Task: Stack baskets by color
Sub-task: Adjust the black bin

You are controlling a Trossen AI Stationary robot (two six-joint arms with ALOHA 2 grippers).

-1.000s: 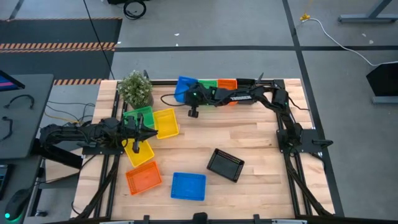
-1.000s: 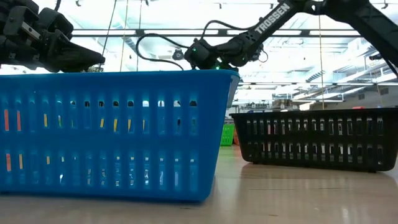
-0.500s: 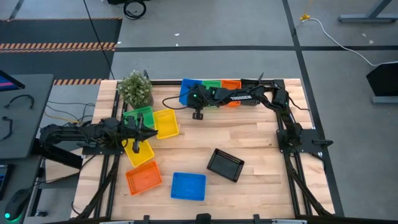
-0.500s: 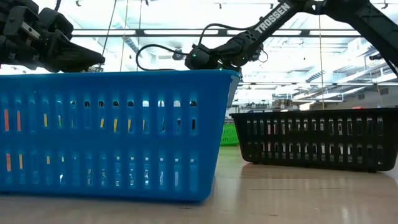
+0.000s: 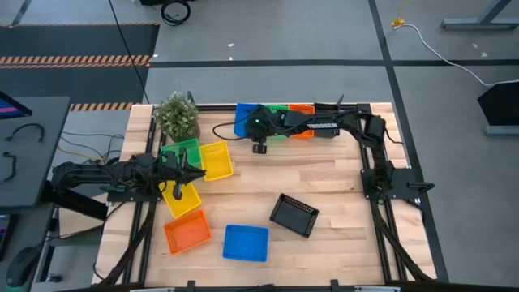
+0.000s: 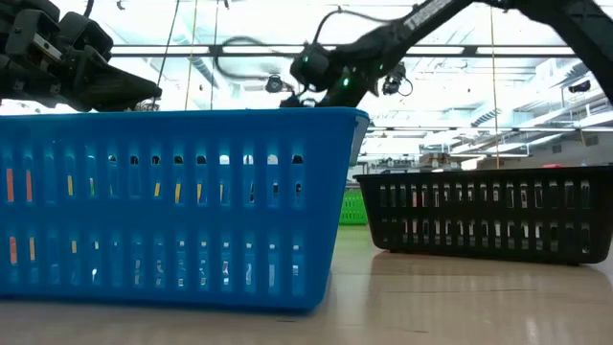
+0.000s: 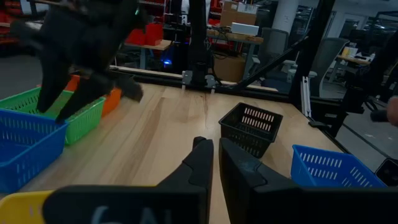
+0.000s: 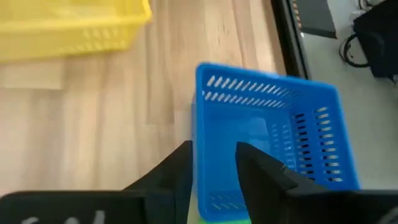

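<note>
Pale wooden bench point(image 5: 324, 182), baskets scattered. Left claw point(image 5: 195, 172) well above one yellow basket point(image 5: 182, 199), fingers pinched together, holding nothing visible. Farther right, right claw point(image 5: 246, 122) parted astride the wall of the blue basket point(image 5: 243, 114) at the far edge.

Blue basket point(image 8: 273, 143) (slotted walls), likewise slotted yellow basket point(image 8: 68, 25).

A small potted plant point(image 5: 177, 116) stands near the far left corner of a light wooden table point(image 5: 324, 182). A grey floor point(image 5: 268, 32) surrounds the table, with a white cable point(image 5: 438, 49) lying across it.
</note>
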